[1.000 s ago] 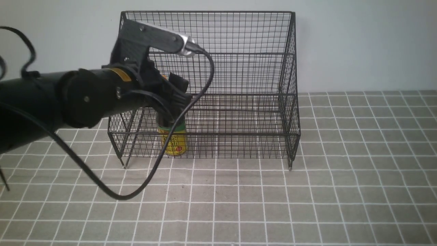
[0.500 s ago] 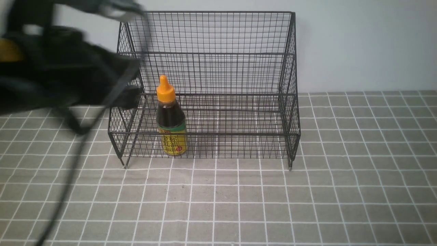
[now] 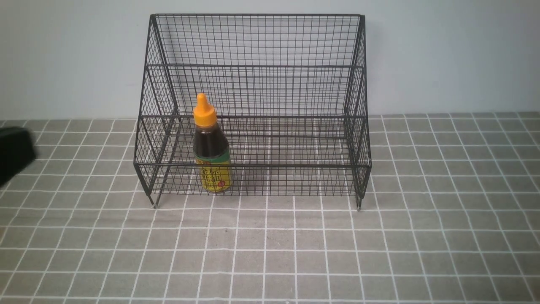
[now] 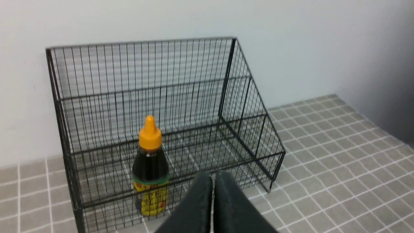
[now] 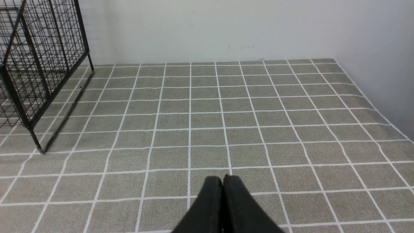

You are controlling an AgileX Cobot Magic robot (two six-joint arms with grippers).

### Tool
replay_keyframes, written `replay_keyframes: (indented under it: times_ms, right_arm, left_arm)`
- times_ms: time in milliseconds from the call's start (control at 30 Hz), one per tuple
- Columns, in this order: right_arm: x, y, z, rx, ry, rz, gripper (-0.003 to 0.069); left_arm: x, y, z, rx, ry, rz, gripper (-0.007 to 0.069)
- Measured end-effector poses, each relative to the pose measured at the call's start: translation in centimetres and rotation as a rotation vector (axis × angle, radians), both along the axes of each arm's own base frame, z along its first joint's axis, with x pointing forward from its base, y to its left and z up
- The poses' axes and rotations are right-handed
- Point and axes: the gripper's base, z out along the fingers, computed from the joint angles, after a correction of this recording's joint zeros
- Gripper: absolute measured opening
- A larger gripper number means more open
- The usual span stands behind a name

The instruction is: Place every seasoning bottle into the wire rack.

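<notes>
The seasoning bottle (image 3: 212, 145) is held within the wire rack (image 3: 253, 116), in the left part of its lower tier, behind the low mesh front. It is stood on its base with the orange nozzle cap (image 3: 205, 113) pointed upward, and only a slight lean is shown in the front view. Dark brown sauce is seen above the green band, and red and dark characters are printed on the yellow label (image 3: 216, 176), which is crossed by the front wires.

The rack is made of black metal mesh, with a tall grid back and sloping sides, and is set on short legs on the tabletop (image 3: 295, 261), which is covered with a grid of pale lines. A pale wall (image 3: 443, 55) is seen behind it.

The left hand (image 4: 213, 181) is closed, its fingertips brought together with nothing held between them. At the left edge of the front view, a blurred dark shape is shown, probably part of the left arm (image 3: 14, 154), well apart from the bottle. The right hand (image 5: 222, 184) is also closed and empty, pointed over bare tabletop to the right of the rack.
</notes>
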Motion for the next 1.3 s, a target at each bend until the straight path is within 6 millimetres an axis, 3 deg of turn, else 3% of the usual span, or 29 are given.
replay_keyframes:
  times_ms: [300,433,667,767,933,1033,1300]
  right_arm:
    - [0.0,0.0,0.0,0.000,0.000,0.000,-0.0012]
    - [0.0,0.0,0.0,0.000,0.000,0.000,-0.0012]
    - [0.0,0.0,0.0,0.000,0.000,0.000,-0.0012]
    - [0.0,0.0,0.0,0.000,0.000,0.000,-0.0012]
    - [0.0,0.0,0.0,0.000,0.000,0.000,-0.0012]
    - [0.0,0.0,0.0,0.000,0.000,0.000,-0.0012]
    - [0.0,0.0,0.0,0.001,0.000,0.000,-0.0012]
  left_arm:
    - [-1.1,0.5,0.2,0.027,-0.052,-0.001,-0.0007]
    - [-0.8,0.7,-0.9,0.109,-0.053,0.019,-0.0007]
    - [-0.7,1.9,-8.7,0.168,-0.082,0.167,-0.0007]
    - [-0.7,2.6,-15.0,0.175,-0.064,0.280,-0.0007]
    - [-0.9,3.0,-20.8,0.199,-0.012,0.339,-0.0007]
    - [-1.0,3.0,-22.0,0.210,0.020,0.337,-0.0007]
    - [-1.1,3.0,-22.5,0.225,0.072,0.328,-0.0007]
